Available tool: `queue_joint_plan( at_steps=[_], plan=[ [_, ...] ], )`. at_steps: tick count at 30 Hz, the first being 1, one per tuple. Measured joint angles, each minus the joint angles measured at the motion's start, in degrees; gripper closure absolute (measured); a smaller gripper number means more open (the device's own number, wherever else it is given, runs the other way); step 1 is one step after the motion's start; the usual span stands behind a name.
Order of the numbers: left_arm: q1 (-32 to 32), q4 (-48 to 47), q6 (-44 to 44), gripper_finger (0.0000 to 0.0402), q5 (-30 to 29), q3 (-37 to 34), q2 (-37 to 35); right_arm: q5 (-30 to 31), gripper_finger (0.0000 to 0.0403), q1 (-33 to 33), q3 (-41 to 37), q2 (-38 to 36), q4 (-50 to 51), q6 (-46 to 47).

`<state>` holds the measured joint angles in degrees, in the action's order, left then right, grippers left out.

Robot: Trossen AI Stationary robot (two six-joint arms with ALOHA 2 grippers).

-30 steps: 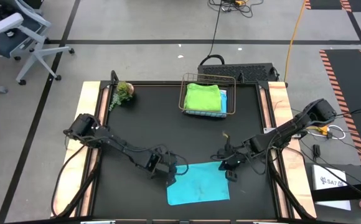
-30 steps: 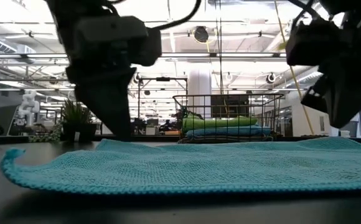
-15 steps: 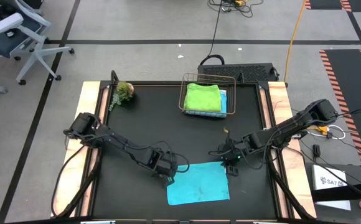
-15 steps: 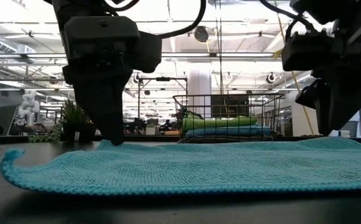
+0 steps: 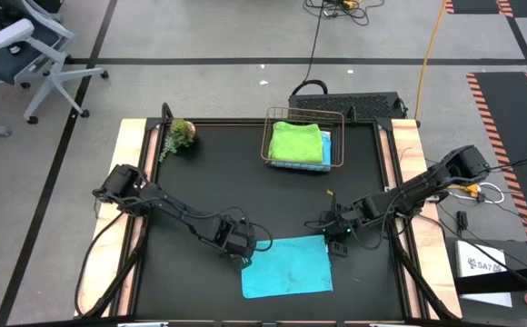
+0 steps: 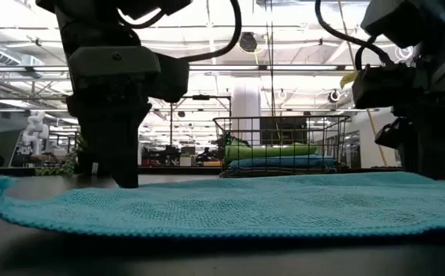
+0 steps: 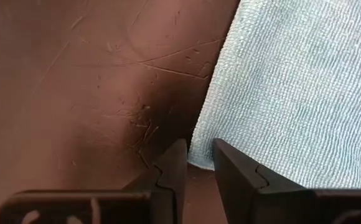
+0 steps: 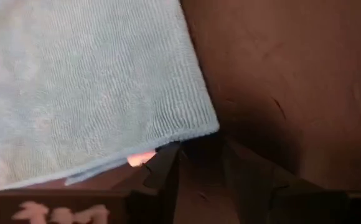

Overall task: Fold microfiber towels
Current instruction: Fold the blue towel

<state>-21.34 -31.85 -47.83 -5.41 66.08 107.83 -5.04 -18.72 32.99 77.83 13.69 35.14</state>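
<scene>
Black table [image 5: 245, 182] with teal towel [image 5: 288, 277], basket [image 5: 303, 139], plant [image 5: 181, 134]

The teal towel [image 5: 287, 267] lies spread flat on the black table near its front edge, roughly rectangular, with its long sides running left to right. Its knit surface shows fine ribbing, and one corner curls slightly upward in the low view [image 6: 0, 186]. The lime green towel [image 5: 296, 142] sits folded in the wire basket at the table's rear, resting on top of a folded sky blue towel [image 5: 326, 148] whose edge shows beside it.
</scene>
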Motion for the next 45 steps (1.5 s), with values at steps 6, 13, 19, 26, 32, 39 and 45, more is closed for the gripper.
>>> queue_joint_plan(
  at_steps=[6, 13, 19, 26, 32, 39, 45],
  plan=[
    [0.0, 0.9, -0.3, 0.032, 0.3, -0.3, -0.1, -1.2, 0.0286, 0.0, -0.3, 0.1, -4.6, -0.3],
    [0.0, 1.8, -0.5, 0.0321, 0.4, -0.4, -0.1, -1.0, 0.0312, 0.0, -0.3, 0.1, -5.3, 0.1],
    [0.0, 1.9, -0.6, 0.0321, 0.5, -0.4, -0.1, -0.9, 0.0355, 0.0, -0.3, 0.1, -5.4, 0.7],
    [0.0, 1.9, -0.6, 0.0341, 0.4, -0.4, -0.1, -1.0, 0.04, 0.0, -0.3, -0.3, -5.3, 1.7],
    [0.5, 1.9, 0.8, 0.0392, -0.5, -0.3, -1.0, 0.9, 0.0402, 1.4, 0.9, -3.6, -4.7, 0.9],
    [2.5, 0.1, 3.4, 0.0397, -5.8, -0.2, -6.7, 4.1, 0.0402, 5.2, 4.2, -9.9, 7.3, -4.5],
    [5.4, -6.8, 7.4, 0.0397, -14.7, -0.2, -16.2, 9.2, 0.0402, 9.6, 7.2, -16.6, 14.6, -10.1]
  ],
)
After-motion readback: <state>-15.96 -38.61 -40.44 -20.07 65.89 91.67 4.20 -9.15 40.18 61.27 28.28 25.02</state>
